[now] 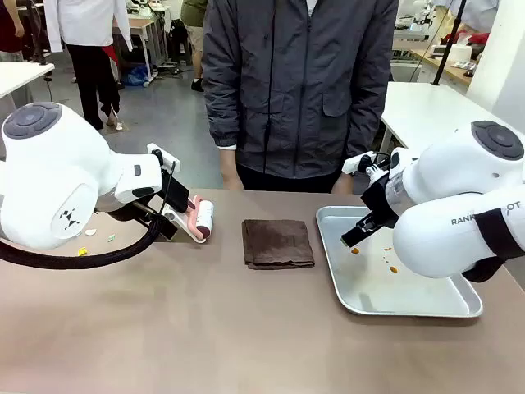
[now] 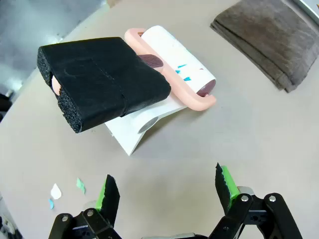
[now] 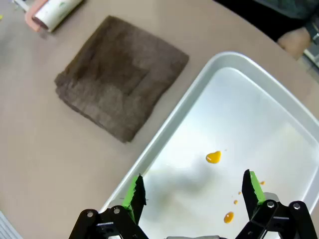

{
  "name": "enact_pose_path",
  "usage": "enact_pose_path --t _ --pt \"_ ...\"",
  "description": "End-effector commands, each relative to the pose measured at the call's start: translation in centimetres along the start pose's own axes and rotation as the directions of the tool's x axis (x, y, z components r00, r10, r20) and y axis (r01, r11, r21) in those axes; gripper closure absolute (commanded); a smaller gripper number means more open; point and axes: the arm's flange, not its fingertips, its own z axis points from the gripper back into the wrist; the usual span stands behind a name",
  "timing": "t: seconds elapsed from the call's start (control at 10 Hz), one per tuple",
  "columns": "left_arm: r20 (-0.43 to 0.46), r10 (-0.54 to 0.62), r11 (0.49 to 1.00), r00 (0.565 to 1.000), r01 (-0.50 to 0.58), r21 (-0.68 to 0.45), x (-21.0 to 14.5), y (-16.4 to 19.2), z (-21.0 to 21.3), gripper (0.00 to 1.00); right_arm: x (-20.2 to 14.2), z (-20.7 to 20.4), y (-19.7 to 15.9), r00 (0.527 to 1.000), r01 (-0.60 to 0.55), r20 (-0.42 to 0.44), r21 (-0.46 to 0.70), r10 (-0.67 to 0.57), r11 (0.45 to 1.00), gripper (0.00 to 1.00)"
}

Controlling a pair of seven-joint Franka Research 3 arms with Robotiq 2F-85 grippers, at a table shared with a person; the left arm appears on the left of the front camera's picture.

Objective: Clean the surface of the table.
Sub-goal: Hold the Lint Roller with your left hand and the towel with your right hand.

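Observation:
The taupe-brown table (image 1: 246, 328) carries a folded brown cloth (image 1: 277, 243) at its middle and a lint roller (image 1: 201, 220) to the left. Small paper scraps (image 2: 56, 190) lie on the top near the roller. In the left wrist view my left gripper (image 2: 167, 186) is open just short of the roller's black foam handle (image 2: 99, 82), holding nothing. My right gripper (image 3: 193, 189) is open above the silver tray (image 3: 259, 89), over its left part, above the orange drops (image 3: 213, 157). The cloth (image 3: 119, 74) lies left of the tray.
A person in a dark jacket (image 1: 299, 82) stands at the far edge, one hand (image 3: 299, 37) near the tray's far corner. More scraps (image 1: 90, 232) lie at the left under my arm. The tray (image 1: 459, 308) takes up the right side.

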Motion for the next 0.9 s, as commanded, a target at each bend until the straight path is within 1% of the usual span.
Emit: enact_pose_path --t 0.0,0.8 --pt "0.0 0.0 1.0 1.0 0.0 0.0 0.0 0.0 0.01 0.0 0.0 0.01 0.0 1.0 0.0 0.0 0.0 0.0 1.0 0.0" --pt "0.0 0.0 1.0 1.0 0.0 0.0 0.0 0.0 0.01 0.0 0.0 0.01 0.0 1.0 0.0 0.0 0.0 0.0 1.0 0.0"
